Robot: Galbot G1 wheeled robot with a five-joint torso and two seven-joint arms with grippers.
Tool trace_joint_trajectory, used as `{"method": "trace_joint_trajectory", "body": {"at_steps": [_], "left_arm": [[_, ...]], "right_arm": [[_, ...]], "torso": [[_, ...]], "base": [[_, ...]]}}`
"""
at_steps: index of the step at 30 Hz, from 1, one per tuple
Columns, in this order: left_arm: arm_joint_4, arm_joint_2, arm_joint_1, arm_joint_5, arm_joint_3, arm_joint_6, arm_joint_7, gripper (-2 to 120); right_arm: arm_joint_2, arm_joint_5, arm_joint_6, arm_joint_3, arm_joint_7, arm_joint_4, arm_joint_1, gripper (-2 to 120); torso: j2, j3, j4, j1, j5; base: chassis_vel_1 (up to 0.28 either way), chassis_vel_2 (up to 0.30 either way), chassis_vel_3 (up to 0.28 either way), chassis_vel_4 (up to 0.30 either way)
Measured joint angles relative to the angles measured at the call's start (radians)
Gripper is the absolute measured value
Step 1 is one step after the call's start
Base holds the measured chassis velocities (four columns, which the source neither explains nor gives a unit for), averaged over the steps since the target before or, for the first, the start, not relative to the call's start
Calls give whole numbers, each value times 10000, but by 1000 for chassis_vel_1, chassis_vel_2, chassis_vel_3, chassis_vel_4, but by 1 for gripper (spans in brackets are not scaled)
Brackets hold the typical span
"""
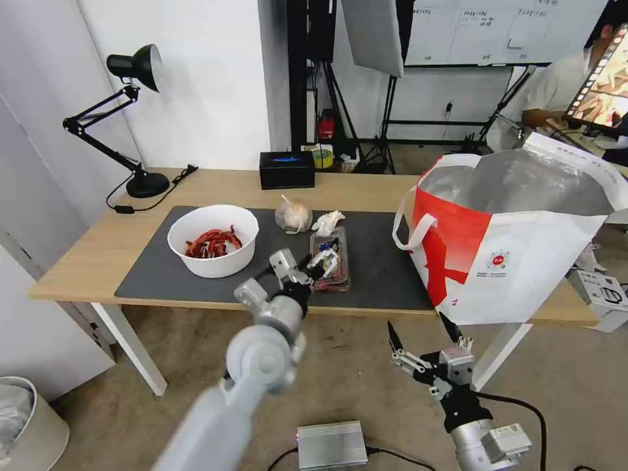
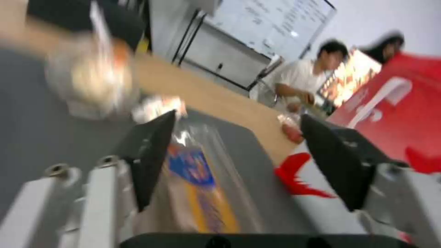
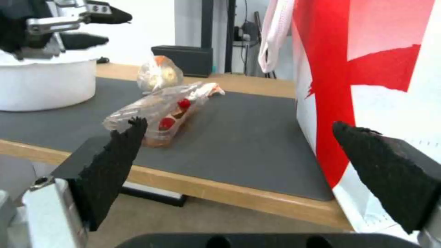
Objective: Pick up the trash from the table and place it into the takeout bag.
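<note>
Clear clamshell tray (image 1: 330, 263) sits under the left gripper (image 1: 325, 256), jaws spread wide.
Right gripper (image 1: 424, 333) hangs spread below the tray, off the table (image 1: 85, 252).

Bare mat (image 1: 383, 261) between tray (image 1: 330, 263) and bag (image 1: 510, 242): open lane. Bowl (image 1: 212, 240) blocks tray's left; knotted bag (image 1: 292, 214), tissue (image 1: 328, 222) crowd behind it.

- takeout bag (image 1: 517, 261): a small round red logo on its white near side, with a line of tiny print under it, too small to read;
- whiteboard (image 1: 497, 29) on the far wall: faint writing, not legible;
- no other text can be read
</note>
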Motion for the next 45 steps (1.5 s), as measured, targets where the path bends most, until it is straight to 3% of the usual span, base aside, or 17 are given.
{"method": "trace_joint_trajectory", "body": {"at_steps": [1, 2, 5, 9, 13, 19, 25, 34, 35, 38, 45], "left_arm": [[0, 0, 0, 0, 0, 0, 0, 67], [48, 371, -140, 128, 39, 42, 389, 64], [115, 1364, -380, 700, 141, 116, 2037, 49], [179, 1673, -464, 927, 274, 75, 2774, 38], [563, 1769, -691, 1156, 690, -188, 3682, 19], [1167, 1708, -1284, 1423, 1390, -335, 4100, 0], [1842, 1595, -1919, 1604, 2073, -384, 4141, 0], [2441, 1353, -2163, 1701, 2416, -457, 4012, 0], [2690, 1268, -2202, 1908, 2511, -488, 3974, 0], [2709, 1269, -2204, 1952, 2527, -494, 3972, 0], [2736, 1258, -2289, 2122, 2713, -502, 3910, 0]], "right_arm": [[0, 0, 0, 0, 0, 0, 0, 100], [-28, 85, -2, 38, 2, 6, 0, 100], [-205, 835, -246, 185, 74, 90, 91, 100], [-319, 1367, -504, 265, 145, 156, 193, 100], [-407, 1873, -797, 343, 229, 229, 320, 100], [-389, 1907, -831, 372, 238, 232, 321, 100], [-449, 2520, -1106, 365, 263, 264, 426, 100], [-648, 3596, -1537, 386, 356, 305, 692, 100], [-868, 4528, -1909, 403, 525, 307, 944, 100], [-955, 4781, -2027, 404, 603, 304, 1067, 100], [-1412, 7144, -2864, 348, 1526, 373, 1769, 100]], "torso": [[0, 0, 0, 0, 0], [0, 0, -2, 0, 2], [0, 0, -1, 0, 3], [0, 0, 0, 0, 3], [0, 0, 0, 0, 2], [0, 0, -3, 0, 5], [0, 0, -3, 0, 6], [0, 0, -2, 0, 4], [0, 0, -2, -1, 4], [0, 0, -1, -2, 4], [0, 0, -3, -1, 5]], "base": [[0, 0, 0, 0], [0, 0, 0, 0], [0, 0, 0, 0], [0, 0, 0, 0], [0, 0, 0, 0], [0, 0, 0, 0], [0, 0, 0, 0], [0, 0, 0, 0], [0, 0, 0, 0], [0, 0, 0, 0], [0, 0, 0, 0]]}}
